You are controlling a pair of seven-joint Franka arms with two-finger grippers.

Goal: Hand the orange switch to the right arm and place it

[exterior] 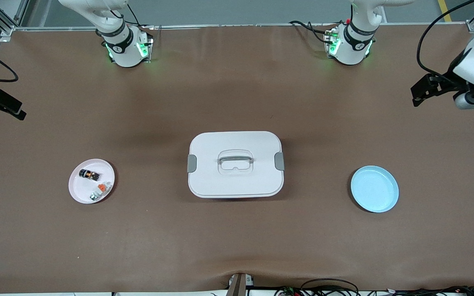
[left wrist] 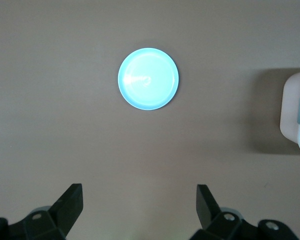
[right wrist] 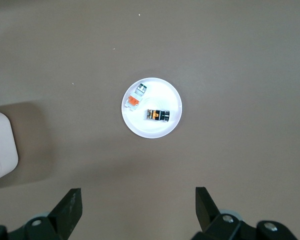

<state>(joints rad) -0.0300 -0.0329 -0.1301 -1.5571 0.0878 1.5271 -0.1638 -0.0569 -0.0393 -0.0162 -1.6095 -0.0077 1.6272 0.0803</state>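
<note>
The orange switch (exterior: 88, 174) (right wrist: 157, 115), a tiny black block with an orange face, lies on a small white plate (exterior: 78, 191) (right wrist: 155, 131) toward the right arm's end of the table. Both grippers hang in the air, away from the switch. My right gripper (exterior: 18, 112) (right wrist: 138, 196) is over the bare mat at that end of the table, open, with nothing between its fingers. My left gripper (exterior: 418, 95) (left wrist: 140, 192) is over the mat at the left arm's end, open and also holding nothing.
A whitish-grey part with an orange top (exterior: 102, 188) (right wrist: 134, 100) shares the white plate. A white lidded box (exterior: 235, 187) with a grey handle stands mid-table. A light-blue plate (exterior: 375, 189) (left wrist: 148, 79) lies toward the left arm's end.
</note>
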